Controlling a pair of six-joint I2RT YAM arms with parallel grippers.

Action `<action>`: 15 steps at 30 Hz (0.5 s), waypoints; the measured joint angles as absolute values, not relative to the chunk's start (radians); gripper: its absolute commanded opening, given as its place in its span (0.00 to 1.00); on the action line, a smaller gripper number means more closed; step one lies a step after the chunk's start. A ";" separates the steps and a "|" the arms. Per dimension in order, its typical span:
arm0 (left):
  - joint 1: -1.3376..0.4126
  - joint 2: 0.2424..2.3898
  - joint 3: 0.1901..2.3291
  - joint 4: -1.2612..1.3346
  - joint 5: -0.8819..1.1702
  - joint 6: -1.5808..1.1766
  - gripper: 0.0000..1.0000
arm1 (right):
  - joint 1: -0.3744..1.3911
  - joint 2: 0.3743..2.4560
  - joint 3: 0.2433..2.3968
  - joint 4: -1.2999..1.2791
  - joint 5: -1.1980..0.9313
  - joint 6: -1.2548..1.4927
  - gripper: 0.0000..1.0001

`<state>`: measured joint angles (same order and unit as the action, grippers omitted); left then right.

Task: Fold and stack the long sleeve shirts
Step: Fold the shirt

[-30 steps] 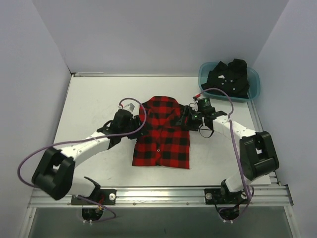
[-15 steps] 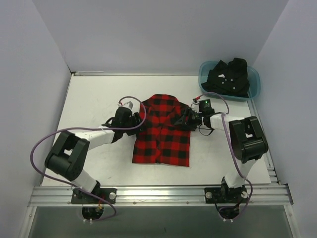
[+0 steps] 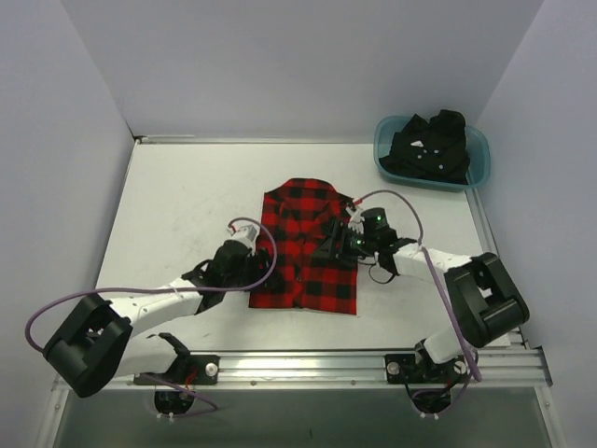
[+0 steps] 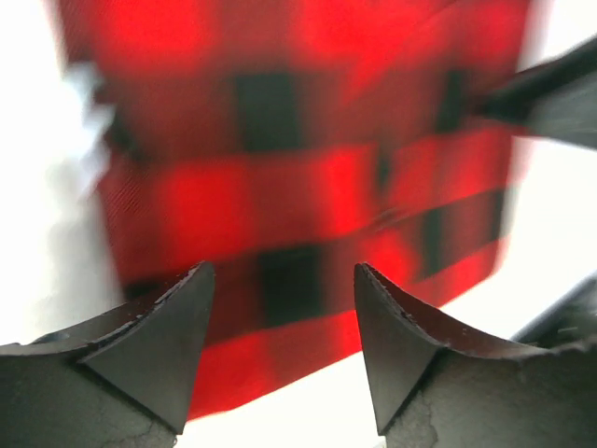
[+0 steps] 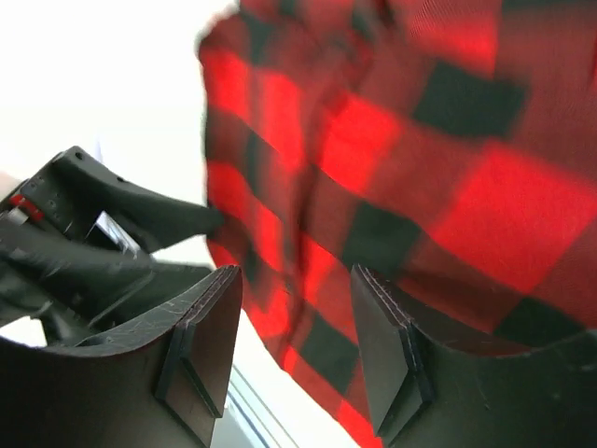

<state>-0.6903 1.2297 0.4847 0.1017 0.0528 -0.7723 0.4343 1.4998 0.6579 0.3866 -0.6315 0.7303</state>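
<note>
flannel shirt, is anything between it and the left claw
Nothing visible does. The left claw sits at the flannel shirt's near left edge, jaws apart, with the cloth right ahead of it.

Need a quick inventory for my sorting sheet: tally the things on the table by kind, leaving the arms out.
Shirts: 2 (red-and-black checked shirt lying flat, black shirt bunched inside the teal tub)
Tubs: 1 (the teal tub)
Total: 3
</note>
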 measured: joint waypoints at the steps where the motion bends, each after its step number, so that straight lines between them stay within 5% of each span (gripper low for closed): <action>1: -0.690 1.238 0.448 0.097 0.053 -0.783 0.69 | 0.443 1.523 0.628 0.412 -0.635 0.749 0.50; 8: -0.685 1.297 0.401 0.205 0.074 -0.847 0.70 | 0.445 1.670 0.580 0.581 -0.685 0.826 0.49; 15: -0.686 1.266 0.427 0.140 0.078 -0.852 0.73 | 0.400 1.581 0.581 0.495 -0.661 0.787 0.50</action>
<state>-0.6857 1.2659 0.4267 0.1398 0.0776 -0.8516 0.3996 1.5806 0.5808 0.4953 -0.6613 0.7868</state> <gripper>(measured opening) 0.733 0.498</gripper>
